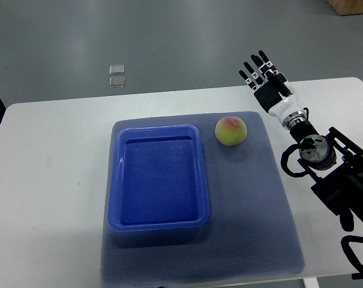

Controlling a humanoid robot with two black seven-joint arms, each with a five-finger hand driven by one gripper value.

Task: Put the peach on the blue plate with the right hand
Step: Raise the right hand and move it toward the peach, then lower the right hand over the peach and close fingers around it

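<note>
Peach (231, 130) is what you are after, and it is sitting on the grey mat (271, 222) just beside the far right corner of the blue plate (117, 180), not touching it. Starting nearest you, the mat is covering the middle of the white table (43, 198), and the plate, a deep rectangular tray, is lying on it with its long side running away from you. The peach is nearly round, so you are getting no clear long axis; its reddish blush is facing up and toward the far side. Farther out and to the right, your right hand (266, 81) is hovering above the table's far edge, well apart from the peach, its fingers (255, 66) stretching straight out away from you and holding nothing.
</note>
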